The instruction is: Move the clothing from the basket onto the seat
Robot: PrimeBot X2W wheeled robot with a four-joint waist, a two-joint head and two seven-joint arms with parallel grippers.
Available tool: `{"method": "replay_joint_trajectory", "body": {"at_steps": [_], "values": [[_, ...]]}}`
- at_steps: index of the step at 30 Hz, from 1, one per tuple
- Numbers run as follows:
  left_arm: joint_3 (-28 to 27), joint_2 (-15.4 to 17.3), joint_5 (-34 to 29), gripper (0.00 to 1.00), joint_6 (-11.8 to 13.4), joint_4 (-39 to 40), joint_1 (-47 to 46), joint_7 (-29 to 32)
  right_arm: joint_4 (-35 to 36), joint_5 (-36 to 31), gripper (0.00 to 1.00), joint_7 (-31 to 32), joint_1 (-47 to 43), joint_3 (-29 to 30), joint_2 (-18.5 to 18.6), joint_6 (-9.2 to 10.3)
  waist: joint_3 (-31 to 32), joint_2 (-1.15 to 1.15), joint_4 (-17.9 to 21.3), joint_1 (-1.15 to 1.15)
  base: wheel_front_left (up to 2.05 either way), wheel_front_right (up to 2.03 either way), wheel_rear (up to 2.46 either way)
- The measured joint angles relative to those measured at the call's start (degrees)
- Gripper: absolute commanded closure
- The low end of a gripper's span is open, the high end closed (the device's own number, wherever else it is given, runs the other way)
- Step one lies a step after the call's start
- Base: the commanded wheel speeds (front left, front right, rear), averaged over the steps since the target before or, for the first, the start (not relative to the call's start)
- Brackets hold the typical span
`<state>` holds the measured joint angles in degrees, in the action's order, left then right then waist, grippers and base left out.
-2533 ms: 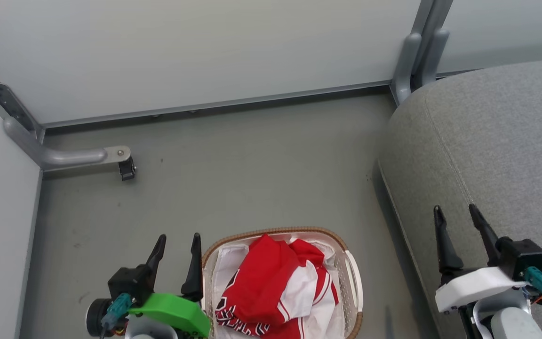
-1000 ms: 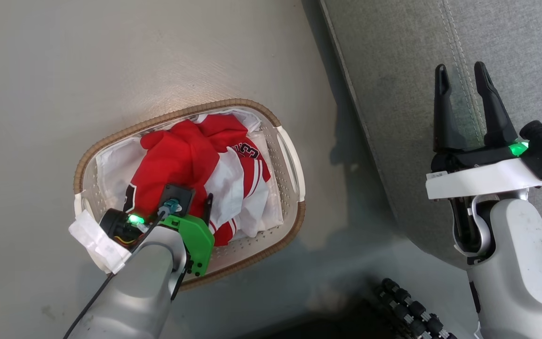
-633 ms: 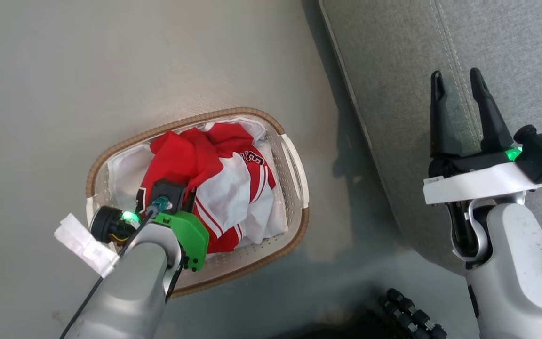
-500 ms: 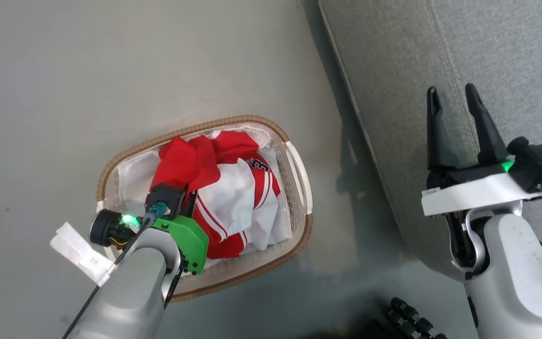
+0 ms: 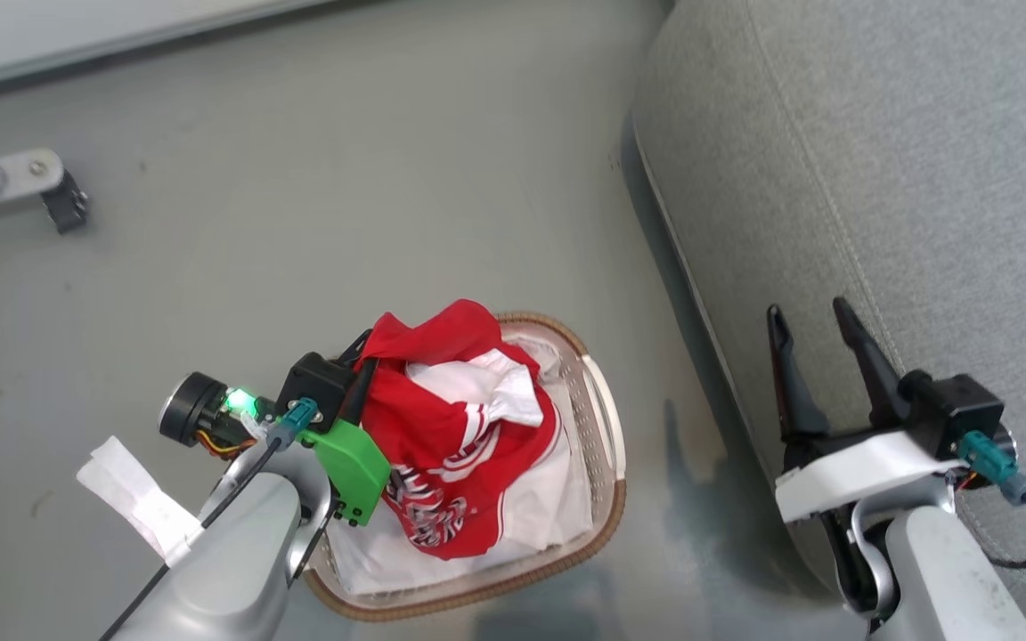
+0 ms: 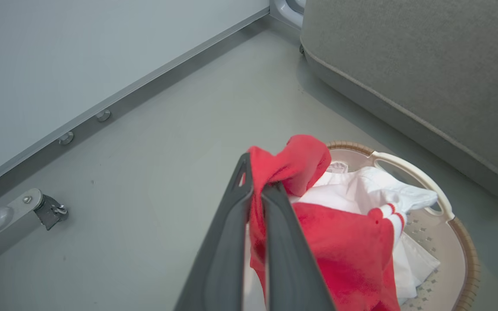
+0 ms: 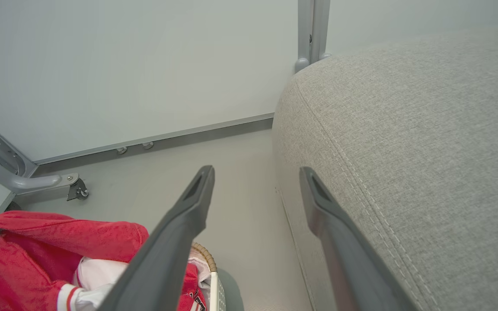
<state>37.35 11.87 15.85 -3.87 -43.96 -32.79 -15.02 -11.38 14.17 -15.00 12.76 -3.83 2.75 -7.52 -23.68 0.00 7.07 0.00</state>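
Basket: the basket [image 5: 609, 427] stands on the floor [image 5: 299, 223], oval, white perforated plastic, brown woven-look rim, white loop handle on the side towards the seat.
Contents: the clothing [image 5: 455, 427], a crumpled red bunch with white trim, white panels and dark lettering outlined in white. Beneath it lies a plain white liner sheet [image 5: 557, 512].
Clothing position: over the basket. Its upper fold is raised above the far rim and its lower part hangs into the basket (whether it rests on the bottom, I cannot tell).
Left gripper: my left gripper [image 6: 260, 177] is clamped on a fold of the red fabric, which bulges out past the fingertips.
Right gripper: my right gripper [image 5: 807, 312] has its fingers spread with nothing between them, and hangs over the front edge of the seat.
Seat: the seat [image 5: 878, 160] is grey woven upholstery with a rounded corner and a stitched seam along the top. It sits to the right of the basket, with a strip of floor between them.
Floor: smooth, grey-green, matte, with a few faint scuffs.
Room: pale wall panel [image 6: 80, 56] on a metal base rail. A grey metal foot [image 5: 5, 182] ends in a small black piece on the floor, well apart from the basket.
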Motion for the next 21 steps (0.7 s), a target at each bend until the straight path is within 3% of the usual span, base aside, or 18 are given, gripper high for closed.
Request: {"method": "replay_joint_trajectory", "body": {"at_steps": [11,21], "values": [[0.25,3.69,-2.4,1.0,-0.69,5.56,-3.68,0.29,-2.05,-0.63,0.0,0.0,-6.67,-1.59,0.0,0.0,12.37,0.0,-1.55,0.0,0.0,0.0,0.0],[-0.25,8.01,-3.93,1.0,-0.65,12.47,-11.0,4.66,-2.09,-2.5,0.0,0.0,-8.76,-3.07,0.02,0.0,20.27,0.0,-1.9,0.0,0.0,0.0,0.0]]}}
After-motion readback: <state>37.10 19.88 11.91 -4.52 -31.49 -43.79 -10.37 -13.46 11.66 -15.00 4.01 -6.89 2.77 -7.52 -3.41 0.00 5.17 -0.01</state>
